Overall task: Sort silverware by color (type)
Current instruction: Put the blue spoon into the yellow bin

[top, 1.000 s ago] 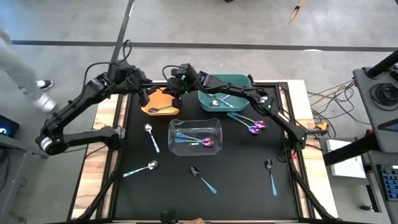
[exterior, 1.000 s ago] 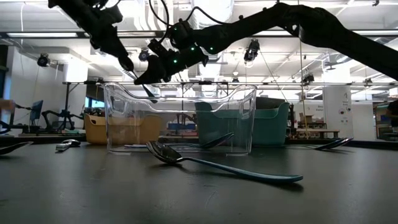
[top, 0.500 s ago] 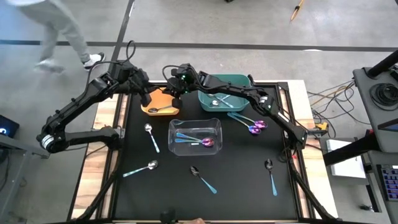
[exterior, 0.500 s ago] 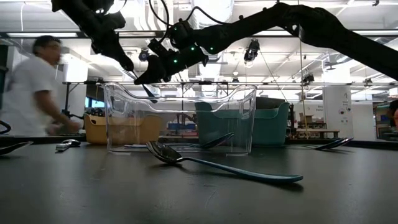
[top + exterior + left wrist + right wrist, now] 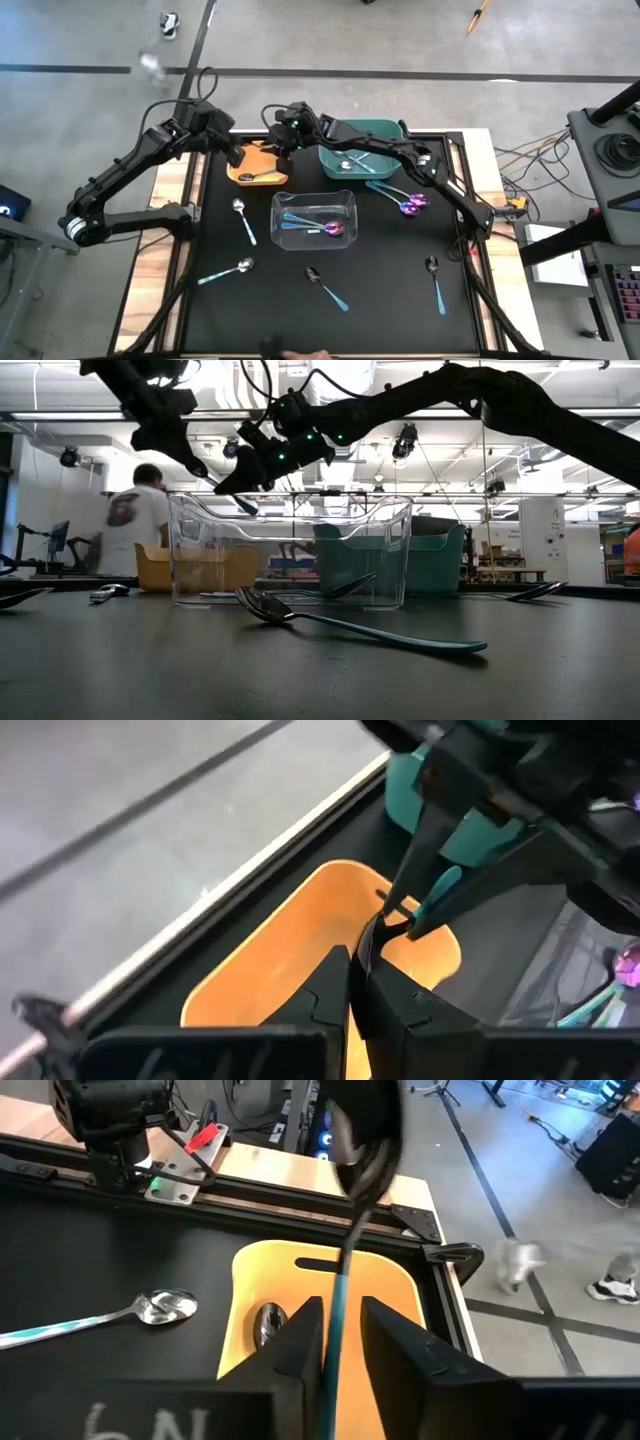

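Dark-bowled spoon (image 5: 352, 1210) slanted above orange bin (image 5: 395, 1330); other teal-handled spoons (image 5: 326, 285) scattered on mat, some in bins.

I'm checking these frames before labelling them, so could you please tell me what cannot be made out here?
- High view: whether the right gripper over the orange bin grips the spoon; too small, and the arm covers it.
- Right wrist view: the dark spoon is between the fingers; contact with the pads is unclear.
- Low view: the orange bin's contents, behind the clear bin.
- Left wrist view: the left gripper is shut; the bin floor beneath is hidden.
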